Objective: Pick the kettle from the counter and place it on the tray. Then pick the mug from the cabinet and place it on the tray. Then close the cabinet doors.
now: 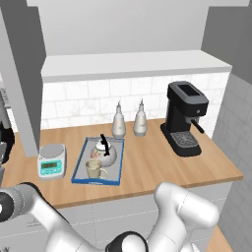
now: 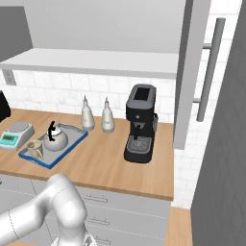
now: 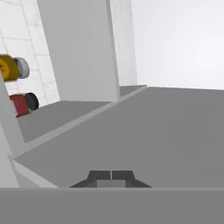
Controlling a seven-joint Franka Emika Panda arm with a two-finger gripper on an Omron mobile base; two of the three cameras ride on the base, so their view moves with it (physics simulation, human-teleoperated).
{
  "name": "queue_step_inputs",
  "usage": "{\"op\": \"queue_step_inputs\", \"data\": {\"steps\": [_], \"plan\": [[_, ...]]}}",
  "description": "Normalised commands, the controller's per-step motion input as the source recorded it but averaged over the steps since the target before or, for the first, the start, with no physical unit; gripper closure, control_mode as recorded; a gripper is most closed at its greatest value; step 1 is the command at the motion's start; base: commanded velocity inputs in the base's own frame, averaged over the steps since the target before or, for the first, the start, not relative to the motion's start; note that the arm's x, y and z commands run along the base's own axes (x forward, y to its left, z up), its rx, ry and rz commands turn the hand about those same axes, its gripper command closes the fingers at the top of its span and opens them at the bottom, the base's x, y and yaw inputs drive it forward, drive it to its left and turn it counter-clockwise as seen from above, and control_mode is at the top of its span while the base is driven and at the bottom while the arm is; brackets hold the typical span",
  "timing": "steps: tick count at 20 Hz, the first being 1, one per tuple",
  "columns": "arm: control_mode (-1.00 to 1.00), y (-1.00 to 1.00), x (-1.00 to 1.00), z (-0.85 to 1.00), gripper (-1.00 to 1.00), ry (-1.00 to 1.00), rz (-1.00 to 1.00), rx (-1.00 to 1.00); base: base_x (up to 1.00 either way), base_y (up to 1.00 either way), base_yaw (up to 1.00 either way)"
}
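White arm segments point(image 1: 182, 211) rose closest to the left base camera, in front of the counter point(image 1: 147, 162). Taking the tray point(image 1: 80, 165) as landmark: the kettle point(image 1: 104, 153) stood on it, in its back half, with the black handle upright. The mug point(image 1: 94, 169) stood also on the tray, just in front of the kettle, near the front rim, its handle turned to the right. Beside the tray on the left was a small scale point(image 1: 51, 160) with a teal display. Behind the tray, toward the tiled wall, stood two white bottles point(image 1: 118, 122) side by side. Well to the right of the tray stood a black coffee machine point(image 1: 184, 118).

Above the tray, the cabinet point(image 1: 133, 64) showed its pale shelf, so it was open. One cabinet door point(image 1: 22, 83) stood open at the left of the tray in the left base view. The other door point(image 2: 192, 72), with its metal bar handle point(image 2: 210, 69), stood open far to the right of the tray in the right base view.

From the hand view, the gripper point(image 3: 111, 176) had its two dark fingertips point(image 3: 99, 176) pressed together, with nothing between them. Before them were flat grey panels, and at the left edge a yellow jar point(image 3: 11, 68) and a red jar point(image 3: 22, 104).
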Motion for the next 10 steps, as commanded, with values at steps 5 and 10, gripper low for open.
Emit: {"op": "queue_step_inputs", "data": {"steps": [5,10], "plan": [[-1.0,-0.39,-0.07,0.25,1.0,-0.13,-0.05,0.0,0.0,0.0,0.0],[-1.0,-0.51,-0.01,0.37,1.0,-0.17,0.0,0.0,0.0,0.0,0.0]]}}
